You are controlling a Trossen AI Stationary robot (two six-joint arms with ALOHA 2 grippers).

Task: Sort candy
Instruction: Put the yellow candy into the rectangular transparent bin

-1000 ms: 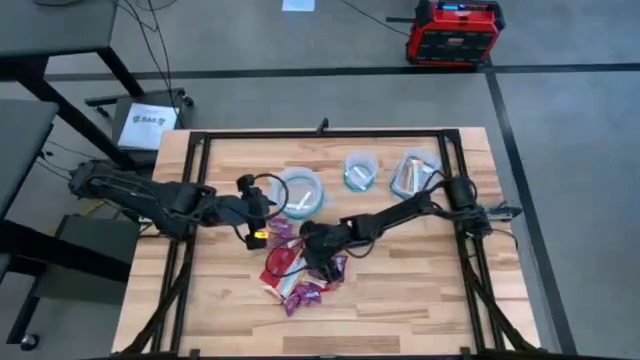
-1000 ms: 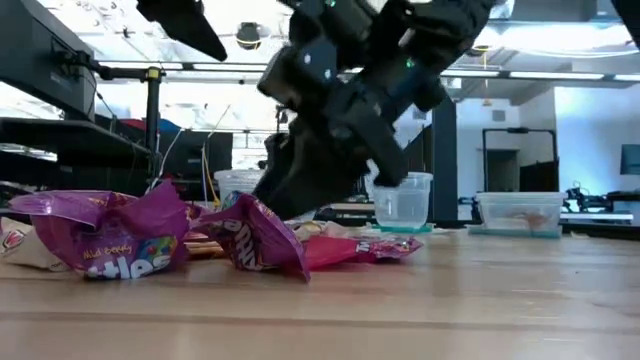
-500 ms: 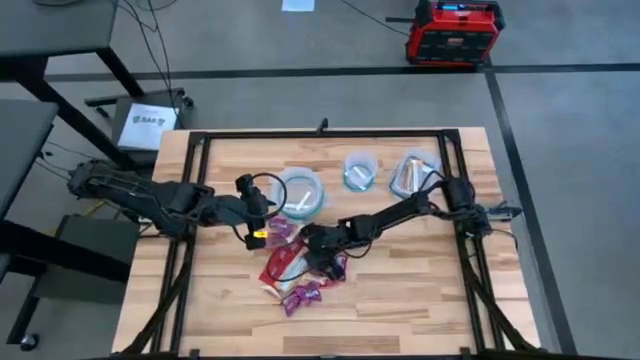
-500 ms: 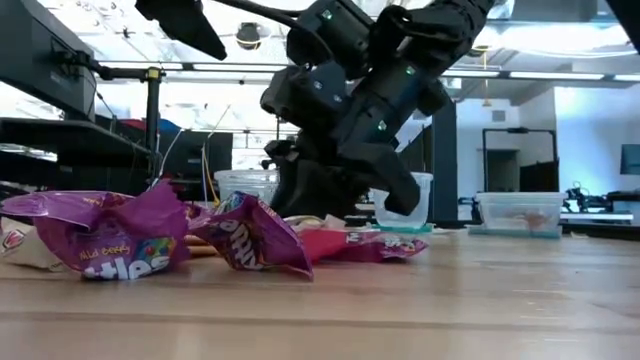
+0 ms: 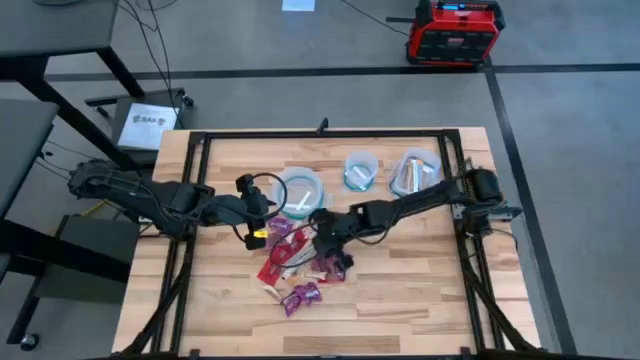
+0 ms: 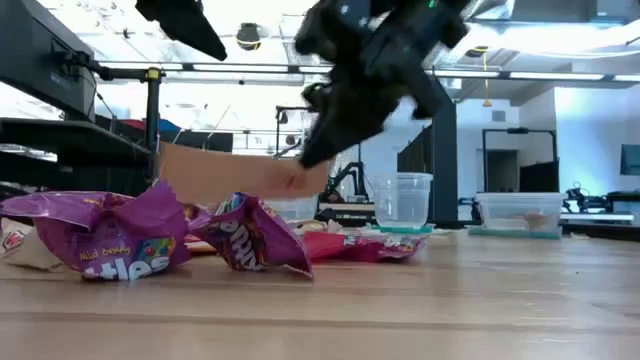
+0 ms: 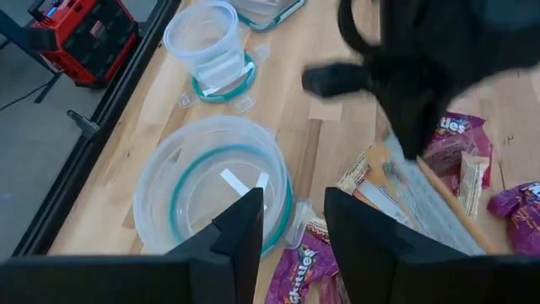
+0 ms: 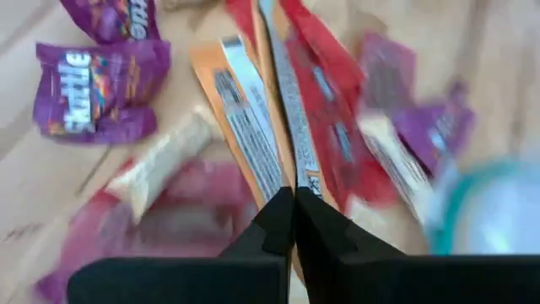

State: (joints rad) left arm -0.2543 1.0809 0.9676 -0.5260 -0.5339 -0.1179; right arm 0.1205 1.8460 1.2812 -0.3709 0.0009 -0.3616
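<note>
We see the right gripper (image 8: 291,215) pinched shut on one end of an orange-white bar wrapper (image 8: 253,135), lifted above the candy pile (image 5: 295,270) mid-table, its long axis trailing away from the fingers; the left gripper (image 7: 291,232) waits open beside the large container (image 7: 211,181).

Three clear containers (image 5: 300,192); about a dozen candy packets (image 5: 298,262) heaped.

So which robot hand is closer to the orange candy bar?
The right. The right gripper is pinching the orange bar wrapper and lifting it; the left gripper hovers beside the pile, near the big round container.
</note>
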